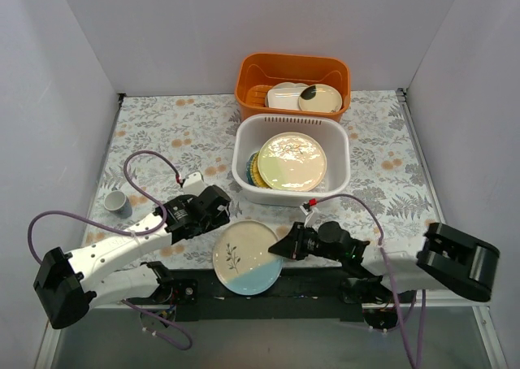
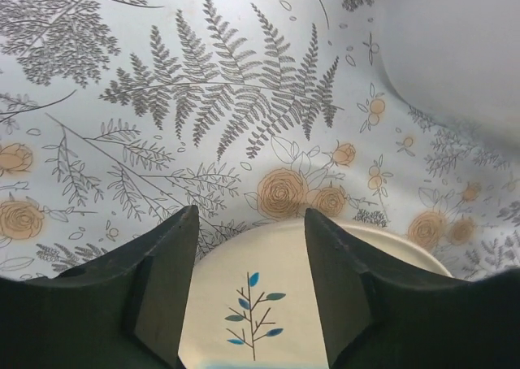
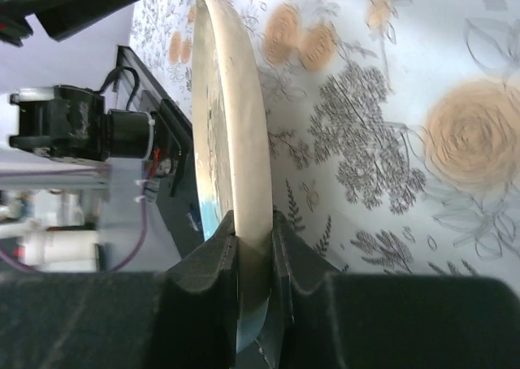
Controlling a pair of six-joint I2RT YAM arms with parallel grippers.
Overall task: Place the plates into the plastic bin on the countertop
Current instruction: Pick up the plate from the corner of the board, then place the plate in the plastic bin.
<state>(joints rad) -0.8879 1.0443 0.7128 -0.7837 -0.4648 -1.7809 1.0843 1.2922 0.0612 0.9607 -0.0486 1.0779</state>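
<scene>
Left gripper (image 1: 216,213): jaws apart, holding nothing, tips at the far-left rim of the round cream-and-light-blue plate with a leaf sprig (image 1: 246,257). Plate sits at the near edge of the floral-cloth countertop (image 1: 162,133). Right gripper (image 1: 284,245): pinched onto the plate's right rim. White perforated plastic bin (image 1: 335,178) is behind, with plates stacked inside.

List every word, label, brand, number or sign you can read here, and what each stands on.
No readable text anywhere.
Cream-and-blue plate: only a painted leaf sprig, no words.
White bin and orange basket: no labels visible.
Red-and-white tag on the right arm's cable: too small to read.
</scene>
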